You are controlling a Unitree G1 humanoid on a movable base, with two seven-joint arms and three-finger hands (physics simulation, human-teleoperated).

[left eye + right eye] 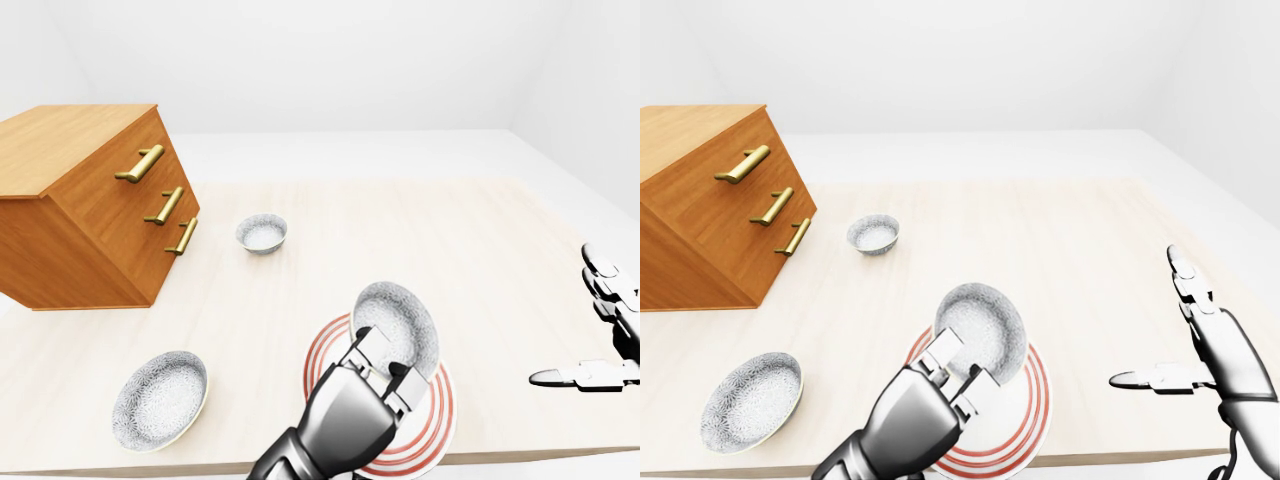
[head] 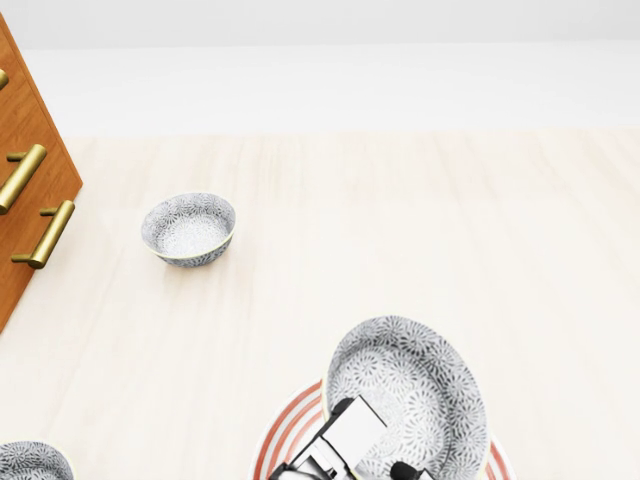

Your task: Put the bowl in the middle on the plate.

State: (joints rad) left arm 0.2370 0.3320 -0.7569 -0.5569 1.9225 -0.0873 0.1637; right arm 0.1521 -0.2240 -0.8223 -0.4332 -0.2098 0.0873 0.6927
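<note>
The patterned grey middle bowl (image 1: 402, 318) is tilted over the red-ringed white plate (image 1: 441, 420) near the bottom of the left-eye view. My left hand (image 1: 382, 360) is shut on the bowl's near rim, fingers inside and thumb outside. Whether the bowl's base touches the plate I cannot tell. In the head view the bowl (image 2: 412, 392) covers the plate (image 2: 284, 430) at the bottom edge. My right hand (image 1: 1160, 325) hovers open at the right, apart from everything.
A small patterned bowl (image 1: 262, 233) stands beside a wooden drawer chest (image 1: 90, 215) at the left. Another patterned bowl (image 1: 160, 398) lies at the lower left, near the table edge (image 1: 200, 470). The table edge runs just below the plate.
</note>
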